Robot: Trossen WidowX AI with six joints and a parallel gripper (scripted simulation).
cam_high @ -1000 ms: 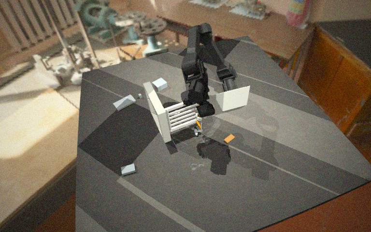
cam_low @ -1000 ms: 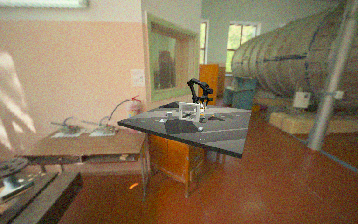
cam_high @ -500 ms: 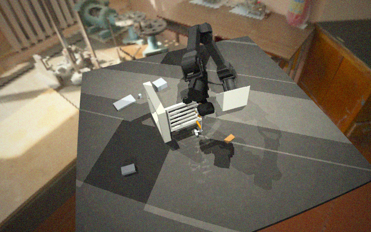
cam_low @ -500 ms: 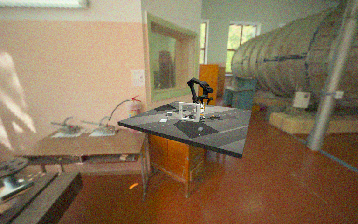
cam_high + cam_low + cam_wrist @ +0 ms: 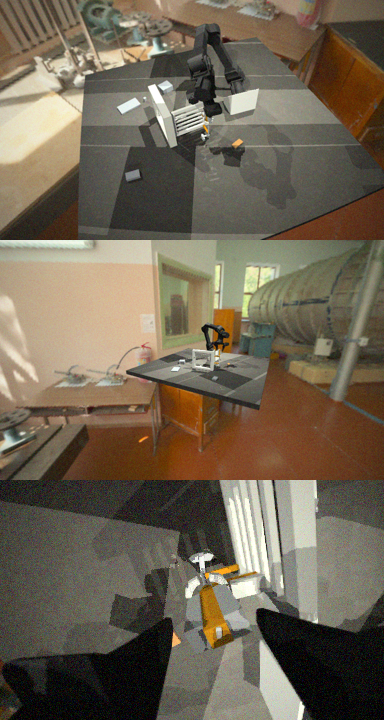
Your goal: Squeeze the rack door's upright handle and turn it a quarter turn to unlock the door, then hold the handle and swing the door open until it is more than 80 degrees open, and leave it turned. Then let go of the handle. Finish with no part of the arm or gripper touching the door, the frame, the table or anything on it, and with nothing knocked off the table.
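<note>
So the door point(image 5: 188, 121) point(image 5: 250, 525) is swung well out from its white frame point(image 5: 172, 128) point(image 5: 203, 369), slatted side and all, over the dark bench point(image 5: 158, 198) point(image 5: 181, 381). The fingers point(image 5: 209, 108) are spread pretty wide with nothing gripped. In the wrist view the orange and grey handle point(image 5: 205, 129) point(image 5: 214, 615) sits in the gap between the two black tips, on the door's free edge. There's a little orange block point(image 5: 237, 143) point(image 5: 228, 363) near the door, and a white panel point(image 5: 244, 102) stands by the arm point(image 5: 208, 42) point(image 5: 209, 333).

High overhead top, distant side exterior, close downward wrist
</note>
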